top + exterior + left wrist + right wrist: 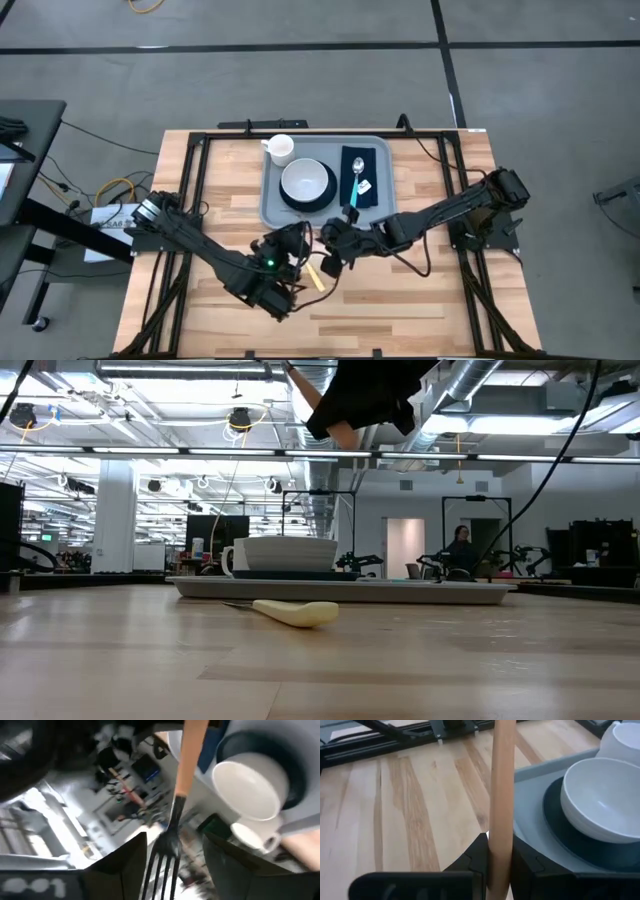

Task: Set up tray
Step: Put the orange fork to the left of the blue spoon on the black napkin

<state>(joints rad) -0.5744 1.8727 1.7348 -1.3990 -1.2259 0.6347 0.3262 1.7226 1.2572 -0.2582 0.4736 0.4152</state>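
A fork with a tan handle (502, 795) and black tines (162, 865) hangs in the air between my two grippers, just in front of the tray's near rim. My right gripper (499, 840) (335, 238) is shut on the handle. My left gripper (174, 836) (290, 252) is open; its fingers stand on either side of the tines with a gap on each side. The light grey-blue tray (268, 205) (400, 592) carries a white bowl (305, 182) on a dark plate, a white cup (281, 149), and a navy napkin (372, 160) with a spoon (358, 175) lying on it. My right gripper pinches the fork's tan handle (500, 832) between its two fingers. The handle runs on past the fingertips (477, 851). The fork is lifted clear of the table, with its tines reaching between my left gripper's fingers.
A cream-handled knife (316, 274) (295, 612) lies flat on the wooden table right below the grippers, near the tray's near rim. Bare wood stretches left, right and near of it. A black frame borders the table. A person shows far back in the room (462, 545).
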